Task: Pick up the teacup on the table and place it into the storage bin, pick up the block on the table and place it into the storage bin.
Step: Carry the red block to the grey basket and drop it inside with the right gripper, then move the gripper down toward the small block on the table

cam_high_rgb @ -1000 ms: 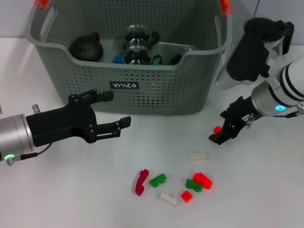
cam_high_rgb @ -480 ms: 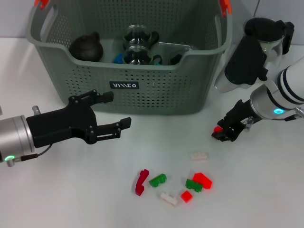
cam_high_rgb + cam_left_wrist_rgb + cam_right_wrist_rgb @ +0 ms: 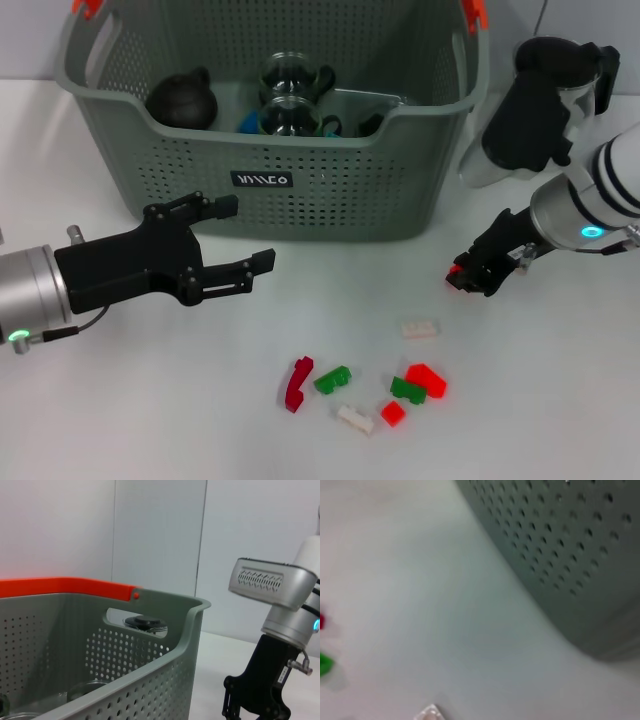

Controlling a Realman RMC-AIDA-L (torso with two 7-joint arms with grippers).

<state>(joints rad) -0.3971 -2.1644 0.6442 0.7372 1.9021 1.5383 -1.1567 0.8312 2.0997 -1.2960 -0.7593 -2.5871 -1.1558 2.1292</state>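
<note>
The grey-green storage bin (image 3: 300, 200) stands at the back of the table, with two glass teacups (image 3: 290, 95) and a dark teapot (image 3: 183, 100) inside. To the right of the bin, low over the table, my right gripper (image 3: 468, 277) is shut on a small red block (image 3: 457, 272). My left gripper (image 3: 228, 240) hovers open and holds nothing in front of the bin's left half. The left wrist view shows the bin wall (image 3: 150, 650) and the right arm's gripper (image 3: 252, 707) beyond it. In the right wrist view the bin wall (image 3: 560, 545) fills one corner.
Several loose blocks lie in front of the bin: a white one (image 3: 419, 327), a curved red one (image 3: 297, 383), green ones (image 3: 332, 379), and a red wedge (image 3: 426, 378). A black-lidded glass teapot (image 3: 578, 70) stands at the back right, behind my right arm.
My right gripper went from open around the red block to shut on it, and shifted slightly right. The left arm stayed put.
</note>
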